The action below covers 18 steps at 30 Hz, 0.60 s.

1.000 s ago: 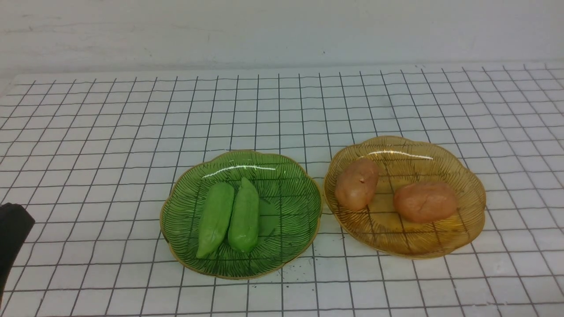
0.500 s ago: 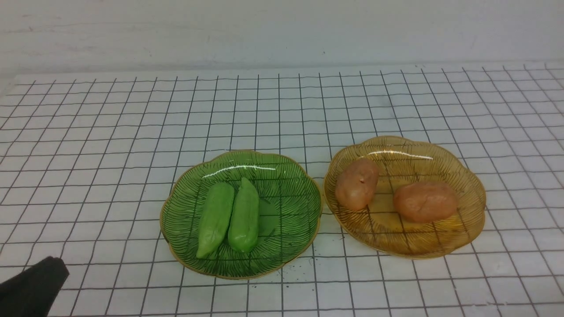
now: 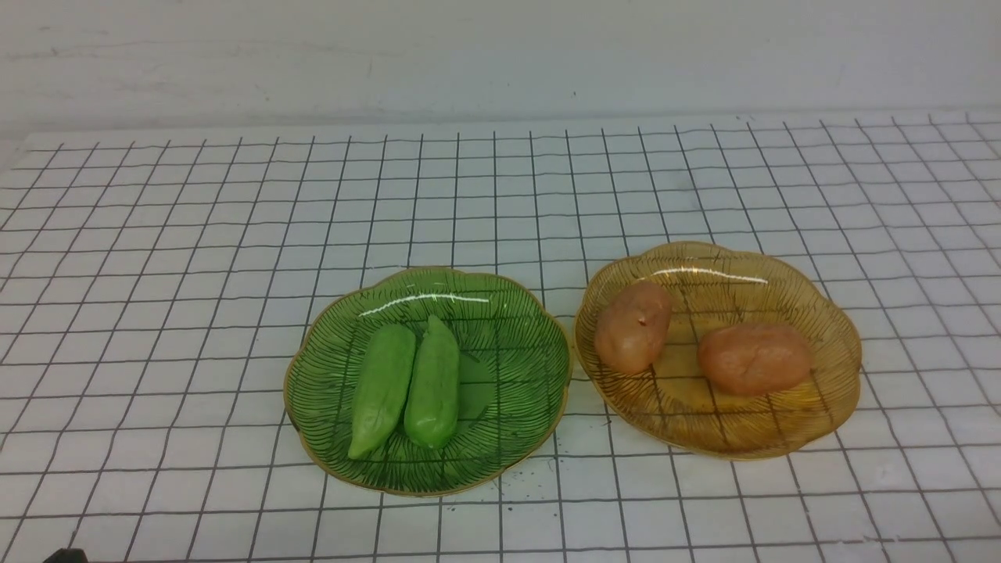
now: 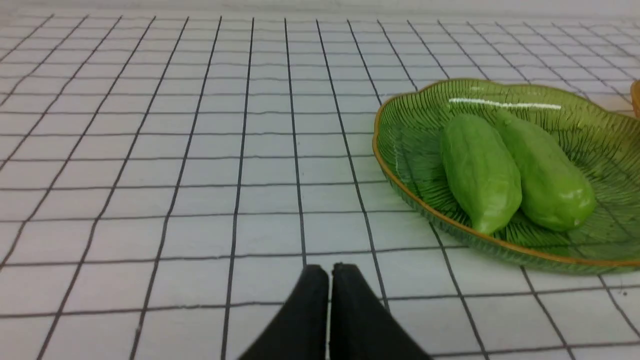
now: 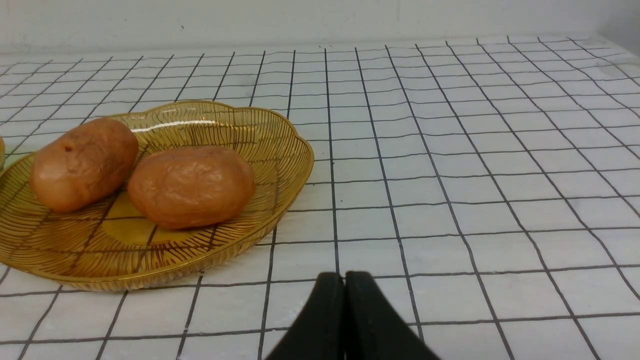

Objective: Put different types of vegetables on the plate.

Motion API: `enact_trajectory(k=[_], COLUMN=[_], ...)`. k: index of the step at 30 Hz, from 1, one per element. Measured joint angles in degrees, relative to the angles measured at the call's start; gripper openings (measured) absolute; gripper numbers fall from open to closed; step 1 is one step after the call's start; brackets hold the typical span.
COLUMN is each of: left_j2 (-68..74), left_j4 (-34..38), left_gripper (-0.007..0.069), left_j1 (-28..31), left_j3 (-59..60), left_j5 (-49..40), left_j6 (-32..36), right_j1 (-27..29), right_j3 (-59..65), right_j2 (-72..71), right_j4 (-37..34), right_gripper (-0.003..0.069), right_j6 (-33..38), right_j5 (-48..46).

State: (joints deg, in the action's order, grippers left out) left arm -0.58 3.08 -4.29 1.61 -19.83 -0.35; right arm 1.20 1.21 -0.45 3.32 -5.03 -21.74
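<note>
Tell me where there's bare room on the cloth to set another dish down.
Free: the grid cloth left of the green plate, behind both plates toward the wall, and right of the amber plate. Crowded: the two plates' rims nearly touch, leaving only a narrow gap.

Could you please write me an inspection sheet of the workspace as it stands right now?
Surface: white gridded table, a few dark specks near the green plate.
Job's things: two green pods side by side on the green plate; two potato-like lumps, apart, on the amber plate.
Clutter: nothing seen.
Grippers: left tool shut, empty; right tool shut, empty.
Cables: nothing seen.
Surroundings: plain pale wall.
</note>
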Motion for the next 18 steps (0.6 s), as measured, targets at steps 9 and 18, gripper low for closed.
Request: enact_trajectory(k=[9, 18], left_j2=[0.00, 0.00], left_j4=[-0.26, -0.26], left_gripper=[-0.0008, -0.0008], left_j1=[0.00, 0.00], left_j3=[0.00, 0.00], left_j5=[-1.83, -1.98], left_j6=[-0.05, -0.05], right_j1=[0.00, 0.07], right_j3=[0.00, 0.00], right_j2=[0.00, 0.00], right_j4=[0.00, 0.00], right_gripper=[-0.0015, -0.0015], right_j6=[0.00, 0.00], right_j5=[0.00, 0.00])
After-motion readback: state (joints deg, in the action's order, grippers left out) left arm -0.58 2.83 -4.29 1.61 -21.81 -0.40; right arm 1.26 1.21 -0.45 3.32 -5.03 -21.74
